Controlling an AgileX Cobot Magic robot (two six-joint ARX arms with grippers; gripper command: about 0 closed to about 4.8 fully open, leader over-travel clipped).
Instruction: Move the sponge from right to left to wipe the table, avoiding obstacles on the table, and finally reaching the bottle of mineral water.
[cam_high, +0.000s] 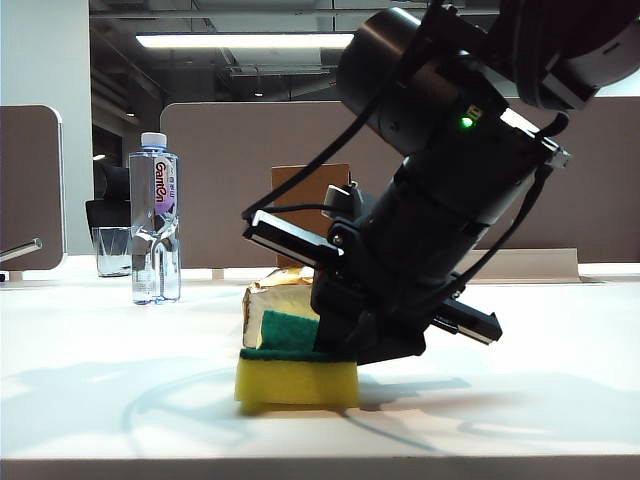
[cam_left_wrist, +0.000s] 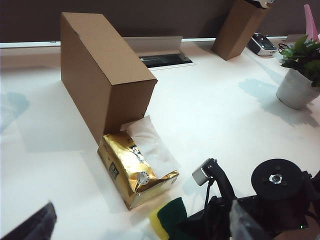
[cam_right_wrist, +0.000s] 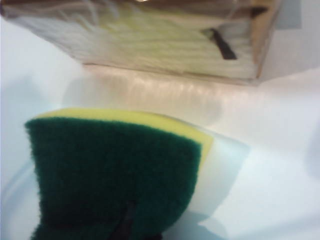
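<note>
on the far left of the wide white table (cam_high: 90, 370) stands a clear plastic bottle of mineral water (cam_high: 155, 220) with a white cap and a purple label, upright, with a clear glass tumbler (cam_high: 112, 250) just behind it. the left gripper (cam_left_wrist: 30, 225) hangs above the near left part of the table, only its two dark finger tips in its own wrist view; its jaws stand wide apart and hold nothing. near the middle lies the rectangular yellow foam sponge (cam_high: 297, 380) with its dark green scouring layer upward, its base on the table and part of it folded up at the right gripper. just behind it lies the soft gold-wrapped tissue pack (cam_left_wrist: 135, 170) with white tissue sticking out, touching the near end of the upright plain brown cardboard box (cam_left_wrist: 105, 75). the right gripper (cam_high: 345, 345), on the black arm slanting down from the upper right, holds the sponge, jaws closed on a pinched fold of it. far right stands a small green plant in a white pot (cam_left_wrist: 300, 75).
</note>
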